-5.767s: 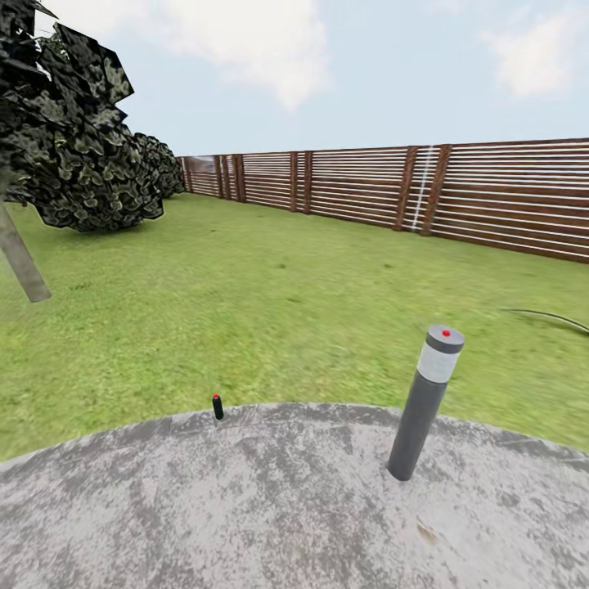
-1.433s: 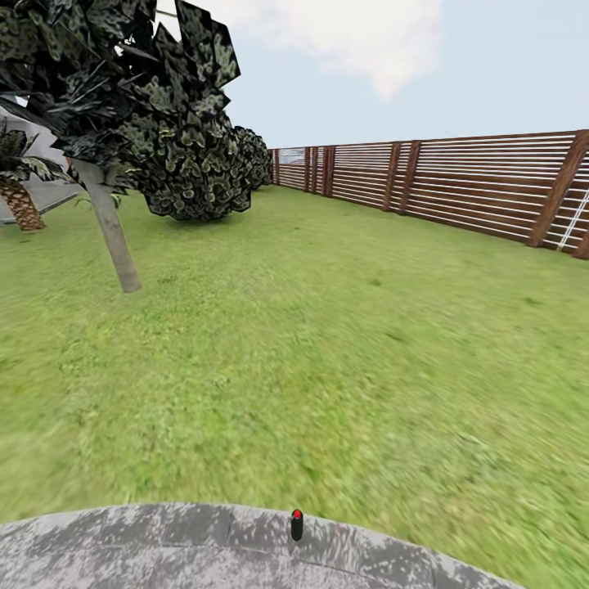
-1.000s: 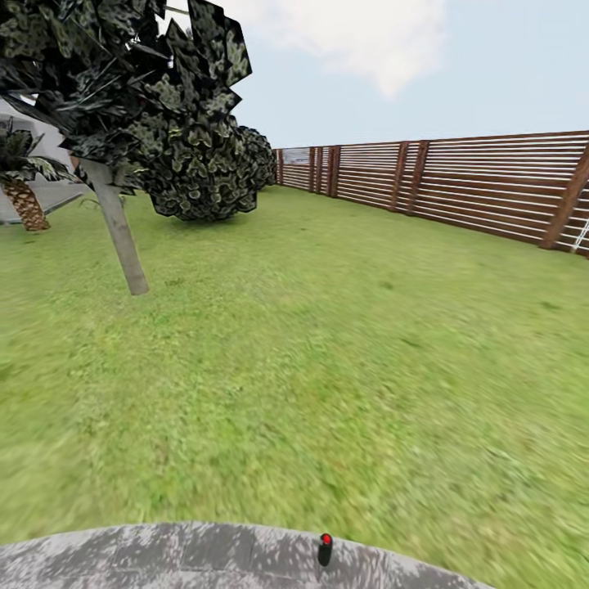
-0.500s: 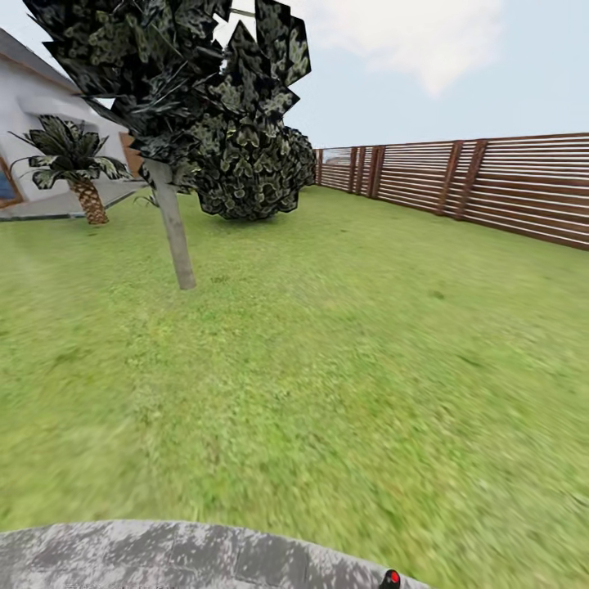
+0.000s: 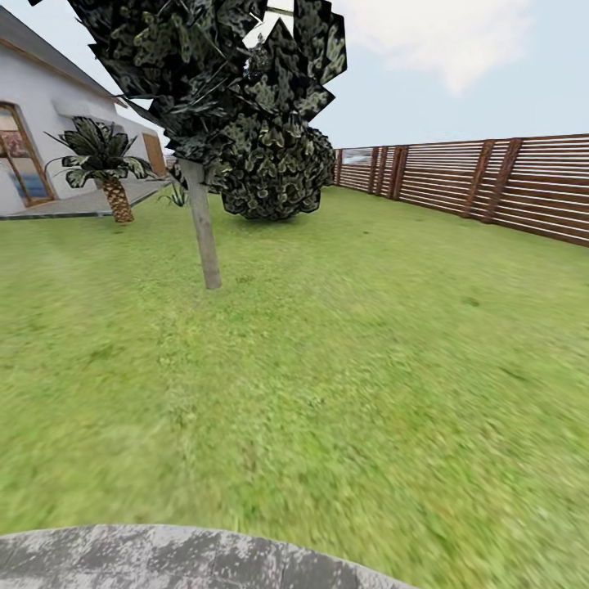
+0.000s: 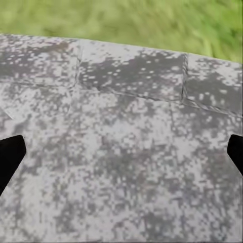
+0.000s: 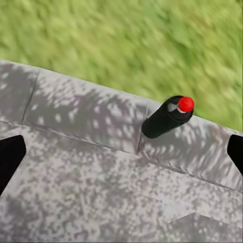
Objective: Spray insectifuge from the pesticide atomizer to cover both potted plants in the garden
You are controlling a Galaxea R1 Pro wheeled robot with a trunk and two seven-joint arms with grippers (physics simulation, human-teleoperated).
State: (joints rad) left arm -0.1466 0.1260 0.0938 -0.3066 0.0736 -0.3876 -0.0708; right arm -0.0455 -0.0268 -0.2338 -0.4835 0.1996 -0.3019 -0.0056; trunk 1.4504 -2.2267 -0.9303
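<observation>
Left tool (image 6: 121,152) wide open over patio (image 6: 126,167); right tool (image 7: 121,152) wide open, nothing held

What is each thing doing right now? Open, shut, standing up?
left gripper: open, empty, above the paved patio.
right gripper: open, empty.
small dark cylinder with a red tip: on the patio near the grass, untouched.
tree: upright on the lawn.
palm: upright.
fence: standing.
</observation>
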